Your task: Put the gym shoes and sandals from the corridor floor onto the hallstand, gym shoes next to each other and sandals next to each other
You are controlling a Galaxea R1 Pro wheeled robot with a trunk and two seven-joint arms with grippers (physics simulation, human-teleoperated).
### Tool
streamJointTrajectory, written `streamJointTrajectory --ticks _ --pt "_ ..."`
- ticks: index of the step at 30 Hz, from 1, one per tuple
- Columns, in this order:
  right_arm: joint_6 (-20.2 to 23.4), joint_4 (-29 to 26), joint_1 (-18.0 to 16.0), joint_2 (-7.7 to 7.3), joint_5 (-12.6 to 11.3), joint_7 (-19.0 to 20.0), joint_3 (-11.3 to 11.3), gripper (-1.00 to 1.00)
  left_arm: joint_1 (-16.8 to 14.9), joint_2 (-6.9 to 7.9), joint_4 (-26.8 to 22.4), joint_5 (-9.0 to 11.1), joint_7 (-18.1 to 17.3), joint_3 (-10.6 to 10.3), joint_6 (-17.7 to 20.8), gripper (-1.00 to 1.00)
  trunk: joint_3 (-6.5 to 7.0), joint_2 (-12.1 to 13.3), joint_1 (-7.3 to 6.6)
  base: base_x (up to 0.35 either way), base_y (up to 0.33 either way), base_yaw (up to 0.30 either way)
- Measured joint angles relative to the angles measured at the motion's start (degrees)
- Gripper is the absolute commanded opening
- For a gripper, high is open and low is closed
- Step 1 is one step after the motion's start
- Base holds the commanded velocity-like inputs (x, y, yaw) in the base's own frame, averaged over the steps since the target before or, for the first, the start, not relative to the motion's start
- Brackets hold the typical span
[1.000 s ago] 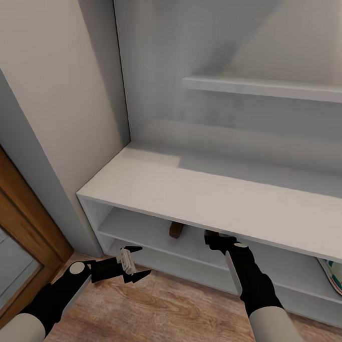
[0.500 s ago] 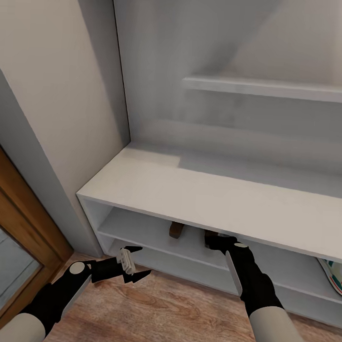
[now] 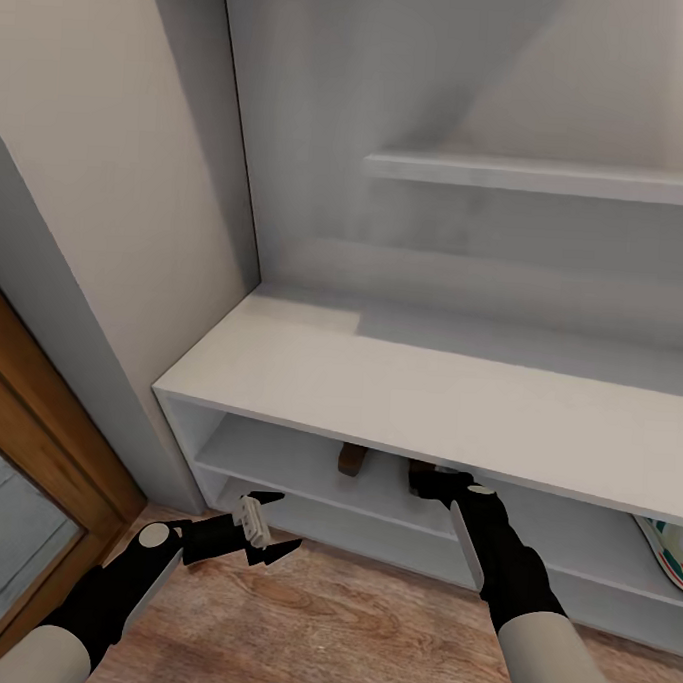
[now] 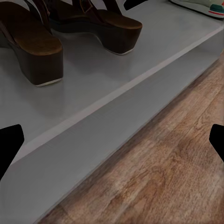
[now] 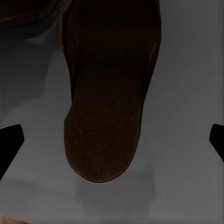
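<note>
Two dark brown sandals (image 4: 32, 51) (image 4: 102, 25) stand side by side on the upper shelf row of the pale grey hallstand (image 3: 379, 384). From the head, one sandal (image 3: 352, 459) peeks out under the top board. The other sandal (image 3: 416, 473) sits just ahead of my right gripper (image 3: 432, 482). That gripper is open, its fingertips (image 5: 9, 144) spread wide behind the sandal's heel (image 5: 109, 107) and not touching it. My left gripper (image 3: 263, 534) hangs open and empty over the corridor floor (image 3: 347, 622) before the rack. A gym shoe (image 3: 671, 554) lies on the shelf at the far right.
A wooden door frame (image 3: 36, 436) stands at the left, beside a grey wall post. A floating shelf (image 3: 530, 176) juts out above the hallstand's top board. The shelf's front edge (image 4: 121, 93) runs close in front of my left gripper.
</note>
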Motion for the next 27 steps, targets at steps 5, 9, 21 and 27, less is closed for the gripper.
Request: streamJointTrajectory --ticks 5,9,21,27 --pt "0.01 0.0 0.0 0.0 0.0 0.0 0.01 1.0 0.02 0.0 0.0 0.0 0.0 0.0 0.0 1.0 0.0 0.0 0.0 -0.007 0.0 0.0" --pt "0.0 0.0 0.0 0.02 0.0 0.0 0.01 1.0 0.01 0.0 0.0 0.0 0.0 0.0 0.0 1.0 0.0 0.0 0.02 -0.16 0.0 0.0" --pt "0.02 0.0 0.0 0.03 0.0 0.0 0.01 1.0 0.0 0.0 0.0 0.0 0.0 0.0 0.0 1.0 0.0 0.0 0.03 -0.307 0.0 0.0" --pt "0.02 0.0 0.0 0.0 0.0 0.0 0.01 1.0 0.0 0.0 0.0 0.0 0.0 0.0 0.0 1.0 0.0 0.0 0.03 -0.323 0.0 0.0"
